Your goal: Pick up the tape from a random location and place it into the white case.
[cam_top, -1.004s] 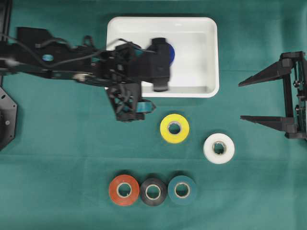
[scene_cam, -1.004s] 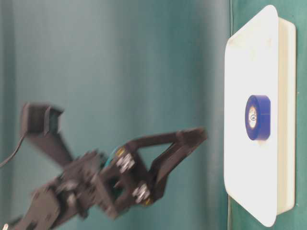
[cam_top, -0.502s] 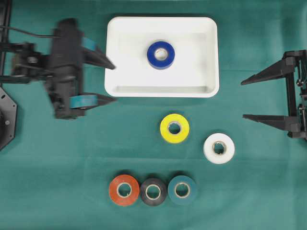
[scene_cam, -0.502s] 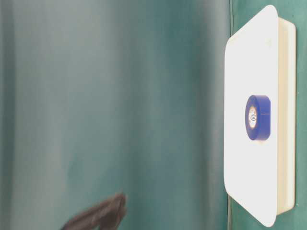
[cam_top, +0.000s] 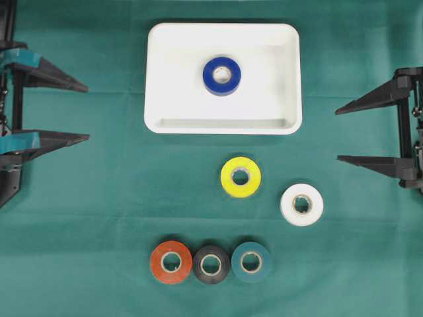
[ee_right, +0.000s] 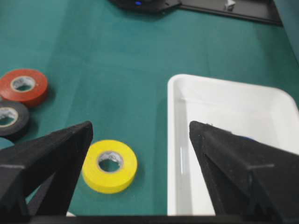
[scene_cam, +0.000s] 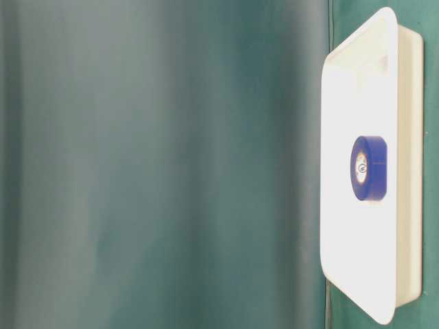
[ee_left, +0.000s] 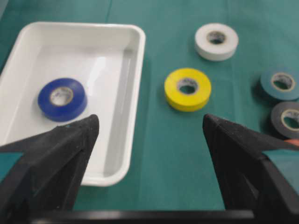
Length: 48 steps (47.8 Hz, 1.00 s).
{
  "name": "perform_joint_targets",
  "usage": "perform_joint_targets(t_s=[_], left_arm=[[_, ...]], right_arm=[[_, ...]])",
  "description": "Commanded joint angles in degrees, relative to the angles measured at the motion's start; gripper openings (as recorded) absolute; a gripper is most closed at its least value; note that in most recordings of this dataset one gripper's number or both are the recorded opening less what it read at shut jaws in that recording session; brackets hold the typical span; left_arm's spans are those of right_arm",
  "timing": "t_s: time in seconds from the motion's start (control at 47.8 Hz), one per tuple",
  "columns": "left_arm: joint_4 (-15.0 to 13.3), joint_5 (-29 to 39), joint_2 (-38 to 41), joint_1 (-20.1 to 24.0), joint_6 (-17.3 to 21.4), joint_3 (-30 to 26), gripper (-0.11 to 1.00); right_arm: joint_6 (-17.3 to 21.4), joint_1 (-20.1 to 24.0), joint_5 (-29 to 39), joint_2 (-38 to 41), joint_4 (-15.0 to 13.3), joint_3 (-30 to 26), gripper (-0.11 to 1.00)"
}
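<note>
The white case (cam_top: 158, 79) sits at the back middle of the green cloth, with a blue tape roll (cam_top: 221, 75) lying flat inside it. From table level the same case (scene_cam: 357, 82) and blue roll (scene_cam: 369, 168) show with no arm near. My left gripper (cam_top: 88, 112) is open and empty at the far left edge, well clear of the case. Its wrist view looks between the wide jaws (ee_left: 150, 119) at the case's rim (ee_left: 140, 46) and the yellow roll. My right gripper (cam_top: 337, 135) stands open and empty at the far right.
Loose rolls lie in front of the case: yellow (cam_top: 240, 176), white (cam_top: 301, 204), and a touching row of red (cam_top: 170, 261), black (cam_top: 211, 264) and teal (cam_top: 251, 262). The yellow roll (ee_right: 110, 165) shows between the right jaws (ee_right: 141, 125).
My left arm has drawn back from over the case to the far left edge, leaving the blue roll lying in the case. The right arm has stayed still.
</note>
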Motion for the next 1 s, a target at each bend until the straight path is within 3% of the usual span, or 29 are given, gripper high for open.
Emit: perform_joint_targets(t_s=[0.0, 0.439, 0.983], left_arm=[[-0.1, -2.1, -1.0, -0.3, -0.2, 1.8, 0.90], [-0.4, -12.6, -2.5, -0.8, -0.4, 12.3, 0.90], [-0.4, -13.0, -2.5, -0.8, -1.5, 12.7, 0.90]], right_arm=[[0.1, -0.5, -0.1, 0.1, 0.0, -1.4, 0.92], [0.1, -0.6, 0.3, 0.4, -0.1, -0.5, 0.92], [0.4, -0.5, 1.4, 0.5, 0.2, -0.5, 0.92]])
